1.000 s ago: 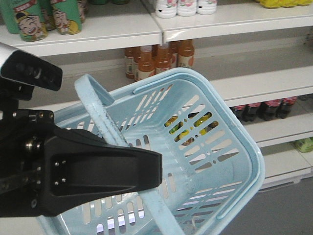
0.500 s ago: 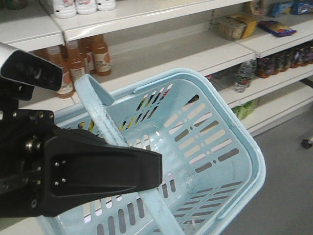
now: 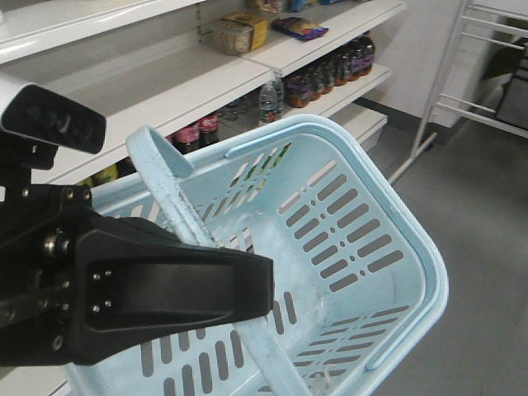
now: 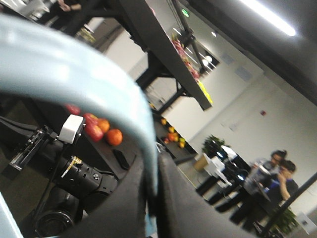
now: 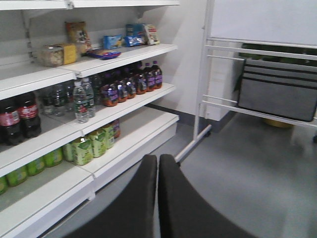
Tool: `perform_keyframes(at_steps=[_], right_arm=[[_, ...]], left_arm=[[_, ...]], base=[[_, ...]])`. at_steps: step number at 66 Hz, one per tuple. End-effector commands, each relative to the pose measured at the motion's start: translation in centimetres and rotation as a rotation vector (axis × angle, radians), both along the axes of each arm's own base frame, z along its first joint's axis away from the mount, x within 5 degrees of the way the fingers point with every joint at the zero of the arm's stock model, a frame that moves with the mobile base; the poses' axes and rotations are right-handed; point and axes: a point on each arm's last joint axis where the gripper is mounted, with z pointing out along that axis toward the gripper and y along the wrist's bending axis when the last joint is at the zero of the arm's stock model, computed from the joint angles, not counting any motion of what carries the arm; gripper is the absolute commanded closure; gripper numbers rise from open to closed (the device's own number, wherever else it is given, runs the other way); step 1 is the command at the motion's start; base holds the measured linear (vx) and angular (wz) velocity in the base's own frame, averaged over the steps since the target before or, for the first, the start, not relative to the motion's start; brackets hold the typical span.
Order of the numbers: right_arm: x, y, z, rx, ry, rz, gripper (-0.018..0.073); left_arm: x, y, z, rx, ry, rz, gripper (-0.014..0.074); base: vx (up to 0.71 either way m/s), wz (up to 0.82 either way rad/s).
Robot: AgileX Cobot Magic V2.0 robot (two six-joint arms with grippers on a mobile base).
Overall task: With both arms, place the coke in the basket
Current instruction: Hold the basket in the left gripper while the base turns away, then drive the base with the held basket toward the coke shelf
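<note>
coke likely in view on shelf, none in basket [image 3: 363, 247] | left tool [image 3: 257, 285] clenched on handle [image 3: 161, 177], basket right of it | right tool [image 5: 157, 166] closed, empty | shelves [image 3: 157, 91] slid left: likely a turn, pick pending

Pale blue basket [image 3: 394, 295] with slotted sides, black left gripper [image 4: 152, 166], silver-grey camera [image 3: 49, 120], white shelves [image 5: 133, 141], grey floor [image 5: 247, 173], dark bottles [image 5: 20, 116] with red labels, green cartons [image 5: 91, 148].

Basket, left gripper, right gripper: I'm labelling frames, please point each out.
basket [image 3: 351, 235]: front view, slotted side wall.
left gripper [image 4: 151, 171]: left wrist view, between fingertips clamped on the basket.
right gripper [image 5: 157, 159]: right wrist view, between closed fingertips.
</note>
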Motion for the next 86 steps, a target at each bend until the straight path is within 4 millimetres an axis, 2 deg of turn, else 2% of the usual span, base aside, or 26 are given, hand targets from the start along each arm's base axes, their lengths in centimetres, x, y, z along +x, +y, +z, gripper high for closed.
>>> perform_keyframes(at_steps=[1, 39, 86], right_arm=[[-0.03, 0.08, 0.56, -0.030, -0.080, 0.006, 0.0561], [-0.03, 0.07, 0.55, -0.030, -0.078, 0.006, 0.0561], [-0.03, 0.07, 0.55, -0.030, -0.078, 0.006, 0.0561]], left_arm=[[-0.42, 0.32, 2.01, -0.107, -0.006, -0.010, 0.0603], [-0.43, 0.32, 2.01, -0.108, -0.006, -0.012, 0.0603], [-0.42, 0.32, 2.01, -0.108, -0.006, -0.011, 0.0603]], base=[[-0.07, -0.60], [-0.01, -0.53], [0.13, -0.44]])
